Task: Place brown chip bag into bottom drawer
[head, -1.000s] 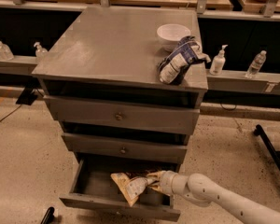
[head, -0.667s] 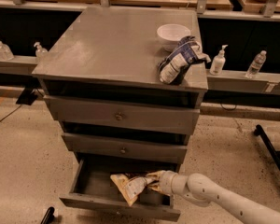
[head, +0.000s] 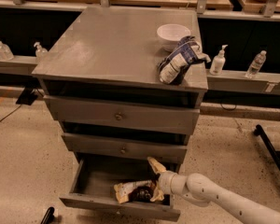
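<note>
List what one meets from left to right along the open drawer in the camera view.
Left wall of the bottom drawer, brown chip bag, gripper at the bag's right end inside the drawer, robot arm.

The arm (head: 224,202) is showing as a thick, smooth tube in glossy white, with soft grey shading lying along its underside. It is swelling into a rounded, bulbous joint and then narrowing to a shorter white collar with a domed end, and a shadowed crease is marking where the two parts are meeting. The gripper (head: 154,191) is sitting just beyond that collar, inside the open bottom drawer near its right end, and it is staying plainly visible, with its two cream-coloured fingers spread wide open.
</note>
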Controlling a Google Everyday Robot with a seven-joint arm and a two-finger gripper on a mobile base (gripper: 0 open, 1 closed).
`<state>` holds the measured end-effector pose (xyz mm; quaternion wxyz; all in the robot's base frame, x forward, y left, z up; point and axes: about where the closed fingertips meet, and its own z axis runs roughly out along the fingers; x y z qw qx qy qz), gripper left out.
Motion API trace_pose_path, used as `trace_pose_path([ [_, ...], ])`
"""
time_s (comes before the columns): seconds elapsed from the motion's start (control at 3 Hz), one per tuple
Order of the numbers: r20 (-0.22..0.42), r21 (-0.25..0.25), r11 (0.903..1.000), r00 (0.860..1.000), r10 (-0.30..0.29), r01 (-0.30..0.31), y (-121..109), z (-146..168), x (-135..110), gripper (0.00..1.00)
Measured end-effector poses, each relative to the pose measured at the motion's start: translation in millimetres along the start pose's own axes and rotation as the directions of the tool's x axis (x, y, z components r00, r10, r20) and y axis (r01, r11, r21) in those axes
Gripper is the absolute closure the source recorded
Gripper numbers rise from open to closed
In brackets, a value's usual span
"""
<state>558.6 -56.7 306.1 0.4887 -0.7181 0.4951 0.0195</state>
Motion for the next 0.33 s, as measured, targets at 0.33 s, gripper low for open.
trace_pose_path([
  [0.33,0.000,0.000,1.0000,1.000,0.000,0.000,0.0,0.1,0.0,0.00],
])
